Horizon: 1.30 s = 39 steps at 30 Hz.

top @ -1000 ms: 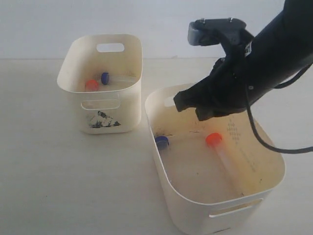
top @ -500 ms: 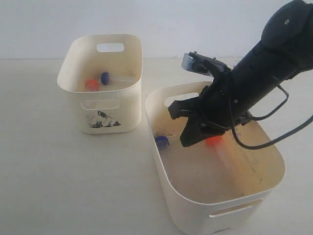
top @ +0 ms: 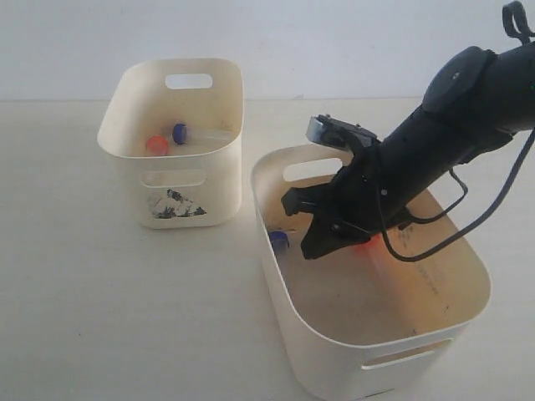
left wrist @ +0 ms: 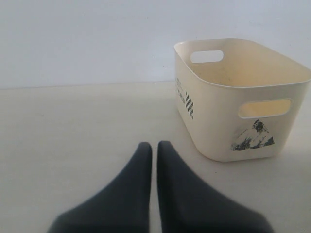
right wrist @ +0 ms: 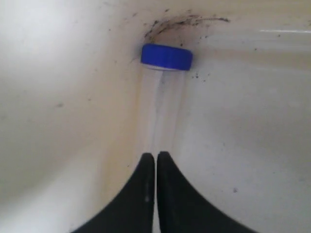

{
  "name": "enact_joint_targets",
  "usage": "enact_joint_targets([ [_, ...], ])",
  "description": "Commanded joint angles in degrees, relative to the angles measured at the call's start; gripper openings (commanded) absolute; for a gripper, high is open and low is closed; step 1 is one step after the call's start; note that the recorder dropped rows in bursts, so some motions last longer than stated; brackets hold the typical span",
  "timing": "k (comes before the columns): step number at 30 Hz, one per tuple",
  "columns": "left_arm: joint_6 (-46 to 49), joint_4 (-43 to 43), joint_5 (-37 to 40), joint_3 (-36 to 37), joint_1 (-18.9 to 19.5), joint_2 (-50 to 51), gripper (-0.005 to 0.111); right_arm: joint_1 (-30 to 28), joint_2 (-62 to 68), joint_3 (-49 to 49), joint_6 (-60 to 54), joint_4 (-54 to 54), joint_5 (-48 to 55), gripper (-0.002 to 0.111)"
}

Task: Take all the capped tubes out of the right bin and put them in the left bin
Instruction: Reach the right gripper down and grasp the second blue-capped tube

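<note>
Right end effector (right wrist: 155, 156) closed, empty, tips just beside blue-capped tube (right wrist: 163, 102)

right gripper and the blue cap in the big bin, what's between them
Only the tube's own clear body lies between the right gripper and the blue cap, on the big bin's floor; the right wrist view shows it.

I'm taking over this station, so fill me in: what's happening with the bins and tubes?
The right hand is down inside the right bin, shut, with its tips above a blue-capped tube lying by the wall. An orange-capped tube lies there too, mostly behind the arm. The left bin holds two more tubes, one with an orange cap and one with a blue cap. The left hand is shut, outside the bins, holding nothing.
</note>
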Motion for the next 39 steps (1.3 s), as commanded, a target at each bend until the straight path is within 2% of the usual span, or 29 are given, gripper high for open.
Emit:
enact_joint_targets([
  [1, -0.48, 0.10, -0.29, -0.16, -0.17, -0.19, 0.004, -0.20, -0.10, -0.25, -0.72, 0.38, -1.67, 0.024],
  [4, -0.48, 0.10, -0.29, -0.16, -0.17, -0.19, 0.004, -0.20, -0.10, -0.25, -0.62, 0.38, -3.00, 0.059],
  [6, -0.48, 0.10, -0.29, -0.16, -0.17, -0.19, 0.004, -0.20, -0.10, -0.25, -0.50, 0.38, -3.45, 0.072],
  [7, -0.48, 0.10, -0.29, -0.16, -0.17, -0.19, 0.004, -0.20, -0.10, -0.25, -0.50, 0.38, -3.59, 0.074],
  [16, -0.48, 0.10, -0.29, -0.16, -0.17, -0.19, 0.004, 0.56, -0.10, -0.25, -0.50, -0.02, -3.92, 0.074],
  [26, -0.48, 0.10, -0.29, -0.16, -0.17, -0.19, 0.004, 6.93, -0.10, -0.25, 2.66, -4.45, -12.08, 0.074],
  [39, -0.48, 0.10, -0.29, -0.16, -0.17, -0.19, 0.004, 7.26, 0.21, -0.25, 8.86, -10.13, -11.87, 0.074],
])
